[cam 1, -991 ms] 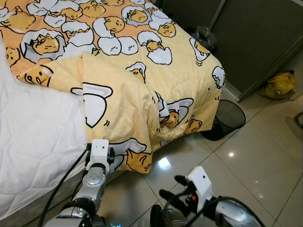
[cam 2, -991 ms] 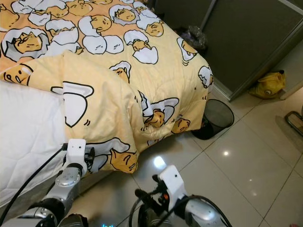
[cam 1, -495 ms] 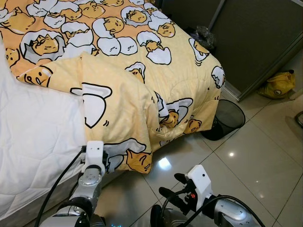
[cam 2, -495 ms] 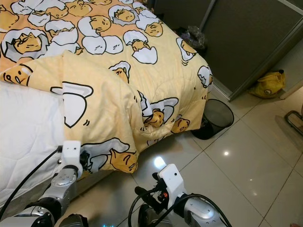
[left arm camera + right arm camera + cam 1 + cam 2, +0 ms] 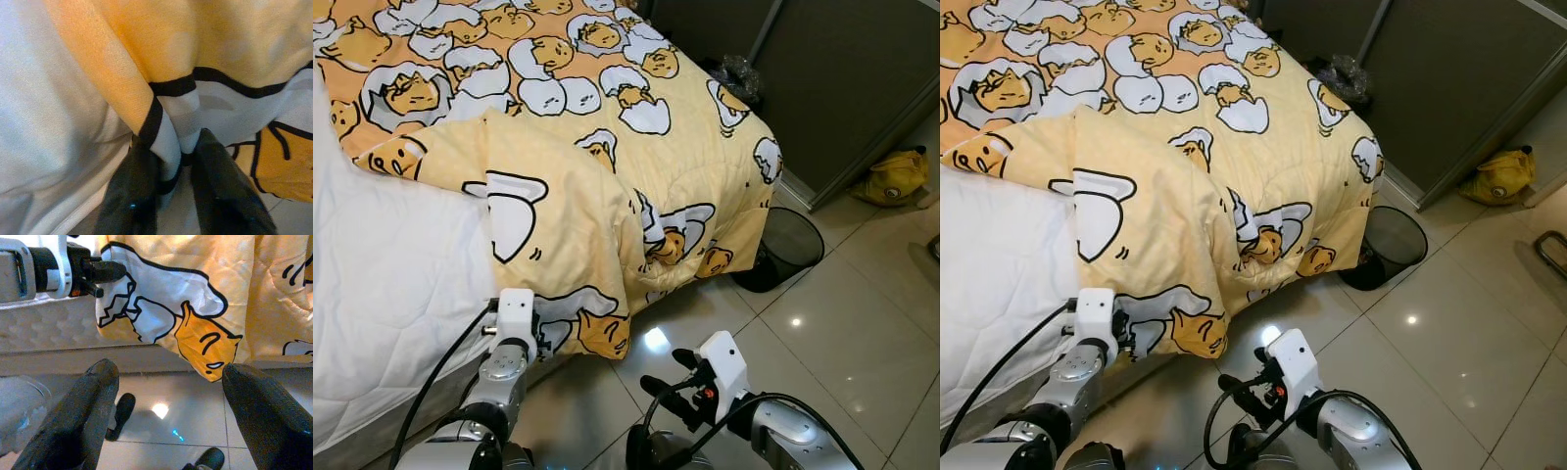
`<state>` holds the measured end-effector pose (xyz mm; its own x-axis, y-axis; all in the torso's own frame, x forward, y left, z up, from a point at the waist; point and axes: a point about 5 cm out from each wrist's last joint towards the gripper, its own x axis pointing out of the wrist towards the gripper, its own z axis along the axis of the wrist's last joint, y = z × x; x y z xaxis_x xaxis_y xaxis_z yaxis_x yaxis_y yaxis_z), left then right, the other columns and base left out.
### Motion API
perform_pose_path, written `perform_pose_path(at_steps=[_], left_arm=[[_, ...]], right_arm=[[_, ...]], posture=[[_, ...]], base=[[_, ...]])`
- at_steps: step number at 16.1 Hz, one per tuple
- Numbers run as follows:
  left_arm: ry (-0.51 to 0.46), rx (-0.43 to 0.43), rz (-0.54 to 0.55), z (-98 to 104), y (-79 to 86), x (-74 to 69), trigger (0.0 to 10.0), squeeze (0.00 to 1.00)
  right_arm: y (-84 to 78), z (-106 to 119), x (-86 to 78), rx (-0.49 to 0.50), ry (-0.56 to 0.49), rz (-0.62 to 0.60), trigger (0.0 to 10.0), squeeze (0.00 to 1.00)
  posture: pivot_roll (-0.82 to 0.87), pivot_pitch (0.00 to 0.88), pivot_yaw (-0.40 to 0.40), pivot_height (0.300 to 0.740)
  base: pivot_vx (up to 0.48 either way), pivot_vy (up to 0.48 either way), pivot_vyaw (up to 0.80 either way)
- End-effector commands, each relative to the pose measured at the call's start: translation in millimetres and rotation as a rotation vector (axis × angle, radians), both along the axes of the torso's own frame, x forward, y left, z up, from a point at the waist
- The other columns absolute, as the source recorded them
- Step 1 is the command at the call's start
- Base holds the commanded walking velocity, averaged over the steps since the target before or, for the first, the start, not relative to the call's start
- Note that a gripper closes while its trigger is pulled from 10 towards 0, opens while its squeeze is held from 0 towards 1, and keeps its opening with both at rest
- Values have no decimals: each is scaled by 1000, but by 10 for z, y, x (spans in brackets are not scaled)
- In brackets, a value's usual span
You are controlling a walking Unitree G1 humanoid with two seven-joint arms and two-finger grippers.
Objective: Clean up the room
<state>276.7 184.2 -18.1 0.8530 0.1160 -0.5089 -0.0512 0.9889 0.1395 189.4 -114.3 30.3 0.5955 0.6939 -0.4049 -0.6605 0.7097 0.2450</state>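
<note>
Left gripper point(image 5: 168, 156) pinches duvet point(image 5: 607, 196) edge

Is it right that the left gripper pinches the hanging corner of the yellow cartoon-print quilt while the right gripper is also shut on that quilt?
Not quite. The left gripper does pinch the hanging corner of the yellow cartoon-print quilt, but the right gripper is not shut on it. The right wrist view shows its jaws wide apart above the glossy tiled floor, holding nothing, with the quilt corner hanging beyond them.
</note>
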Motion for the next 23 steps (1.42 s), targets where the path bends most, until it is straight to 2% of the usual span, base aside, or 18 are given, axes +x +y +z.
perform_pose_path(at_steps=[1,4,5,7,10,11,14,23], left_arm=[[10,-20,-31,5,-79,28,0,0],[15,5,-58,29,-86,62,0,0],[20,23,-67,35,-49,67,0,0],[49,36,-85,-21,13,-6,0,0],[108,27,-121,-100,-10,-82,0,0],[149,56,-150,-148,-58,-122,10000,0],[148,19,-178,-148,-168,-109,10000,0],[148,19,-178,-148,-168,-109,10000,0]], right_arm=[[-54,-30,17,-7,6,-37,10000,0],[-2,5,129,14,-21,-64,10000,0],[31,8,239,20,-40,-71,10000,0],[69,4,356,17,-65,-69,10000,0],[126,5,450,21,-76,-69,10000,0],[181,2,477,30,-79,-58,10000,0],[233,-3,501,46,-82,-40,10000,0],[233,-3,501,46,-82,-40,10000,0]], posture=[[-130,100,-110,740],[-123,57,-85,740],[-104,4,-66,740],[-83,0,-45,740],[-62,0,-28,740],[-50,0,-25,740],[-42,0,-23,740],[-42,0,-23,740]], base=[[0,0,0],[0,0,0],[0,0,0],[0,0,0],[0,0,0],[0,0,0],[0,0,0],[0,0,0]])
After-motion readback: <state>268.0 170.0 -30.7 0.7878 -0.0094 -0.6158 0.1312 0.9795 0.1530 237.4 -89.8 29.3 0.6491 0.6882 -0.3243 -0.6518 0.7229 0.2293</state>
